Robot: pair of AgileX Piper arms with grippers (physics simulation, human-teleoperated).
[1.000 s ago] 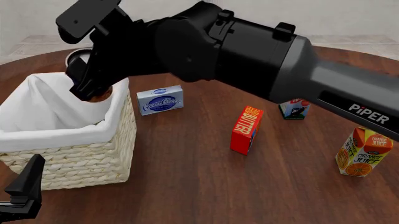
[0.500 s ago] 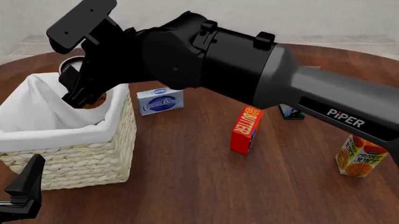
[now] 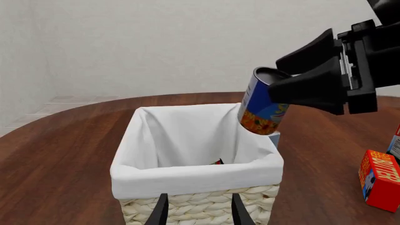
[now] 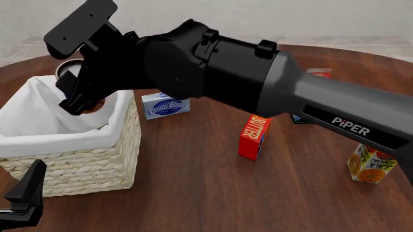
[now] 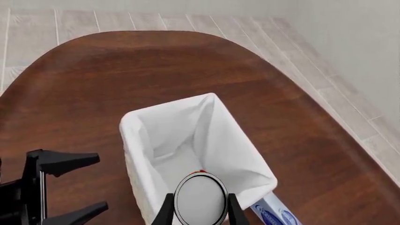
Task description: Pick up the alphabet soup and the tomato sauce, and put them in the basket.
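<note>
The alphabet soup (image 3: 261, 108), a blue and orange can with a silver top (image 5: 200, 198), hangs tilted above the far right corner of the basket (image 3: 187, 176). My right gripper (image 3: 275, 77) is shut on it near its top. In the front view the right gripper (image 4: 81, 92) and its arm cover most of the can (image 4: 66, 71) over the basket (image 4: 71, 159). A small red sliver (image 3: 218, 162) shows low inside the white lining; I cannot tell whether it is the tomato sauce. My left gripper (image 3: 200, 213) stands open just in front of the basket's near wall, holding nothing.
On the table to the right of the basket are a cream cheese box (image 4: 166, 104), a red butter box (image 4: 254, 136) and an orange juice carton (image 4: 373, 164). A small carton (image 4: 302, 117) sits partly behind the right arm. The table's round edge curves behind the basket (image 5: 187, 136).
The right arm has carried the alphabet soup a little to the left and lower over the basket. The left gripper has stayed in place.
</note>
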